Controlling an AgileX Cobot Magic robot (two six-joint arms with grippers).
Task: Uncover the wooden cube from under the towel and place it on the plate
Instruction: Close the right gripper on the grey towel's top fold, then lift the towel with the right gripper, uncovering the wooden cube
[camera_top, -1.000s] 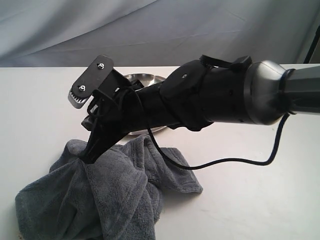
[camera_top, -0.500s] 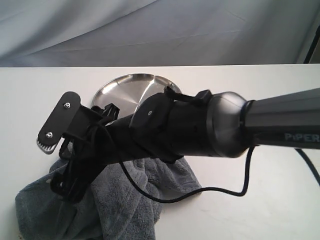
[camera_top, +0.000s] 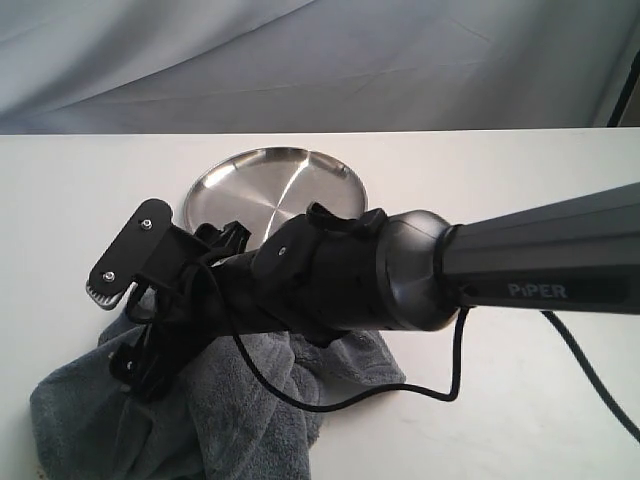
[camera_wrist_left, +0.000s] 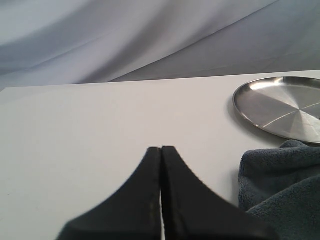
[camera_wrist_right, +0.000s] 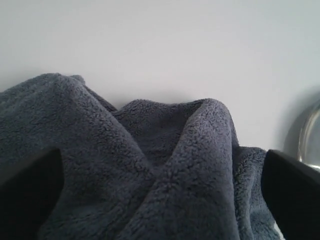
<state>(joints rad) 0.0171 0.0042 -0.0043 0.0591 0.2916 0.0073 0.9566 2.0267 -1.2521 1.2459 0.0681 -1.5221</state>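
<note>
My right gripper (camera_wrist_right: 162, 195) has swung left, fingers spread over the towel (camera_top: 250, 400) (left gripper (camera_wrist_left: 161, 162) pinched together, empty), cube still hidden.

Towel (camera_top: 250, 420): dark grey, plush and fluffy. It lay crumpled in soft folds and raised ridges on the white table (camera_top: 520, 400), at the lower left of the exterior view.

Plate (camera_top: 262, 180): round, shiny stainless steel with a shallow raised rim and a brushed, reflective face. It lay flat on the table just beyond the towel. Whether the two touched could not be told.
</note>
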